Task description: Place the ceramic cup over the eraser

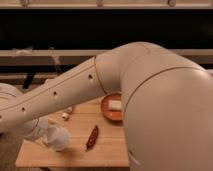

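Gripper (50,136) holds the ceramic cup (57,137) tilted left of the pepper (92,137), jaws pinching it, to cap the unseen eraser

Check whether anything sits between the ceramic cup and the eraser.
Nothing visible does. The gripper is at the ceramic cup near the table front corner; the eraser is hidden from view. The pepper-shaped thing lies apart from the cup.

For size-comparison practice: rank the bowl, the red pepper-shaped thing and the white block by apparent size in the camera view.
1. Bowl
2. Pepper-shaped thing
3. White block
Claw: lower left, above the table.
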Controlling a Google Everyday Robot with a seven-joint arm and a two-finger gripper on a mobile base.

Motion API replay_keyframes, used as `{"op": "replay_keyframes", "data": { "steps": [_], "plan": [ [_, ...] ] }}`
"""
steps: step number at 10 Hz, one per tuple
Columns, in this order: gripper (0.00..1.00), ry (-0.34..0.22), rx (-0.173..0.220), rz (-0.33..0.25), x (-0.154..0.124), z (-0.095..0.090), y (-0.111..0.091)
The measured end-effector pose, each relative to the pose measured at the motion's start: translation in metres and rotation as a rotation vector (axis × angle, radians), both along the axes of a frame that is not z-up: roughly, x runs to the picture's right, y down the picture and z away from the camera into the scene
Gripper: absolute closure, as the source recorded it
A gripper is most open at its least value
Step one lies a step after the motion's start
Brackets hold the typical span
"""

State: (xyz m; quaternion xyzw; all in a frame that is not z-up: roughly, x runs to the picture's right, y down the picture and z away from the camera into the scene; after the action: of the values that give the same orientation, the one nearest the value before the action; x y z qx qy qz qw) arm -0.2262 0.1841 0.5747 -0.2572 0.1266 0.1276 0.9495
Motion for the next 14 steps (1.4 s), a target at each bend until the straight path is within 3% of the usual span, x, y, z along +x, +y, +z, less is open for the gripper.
{"op": "replay_keyframes", "data": {
  "steps": [4, 8, 12, 14],
  "plan": [
    [1.00, -0.056, 0.013, 0.018, -0.012, -0.003, -0.009],
    [0.97, -0.046, -0.013, 0.028, -0.018, 0.018, -0.017],
    [0.58, -0.005, -0.062, 0.034, -0.022, 0.051, -0.021],
    [0.38, 0.005, -0.112, 0.043, -0.022, 0.062, -0.019]
  ]
}}
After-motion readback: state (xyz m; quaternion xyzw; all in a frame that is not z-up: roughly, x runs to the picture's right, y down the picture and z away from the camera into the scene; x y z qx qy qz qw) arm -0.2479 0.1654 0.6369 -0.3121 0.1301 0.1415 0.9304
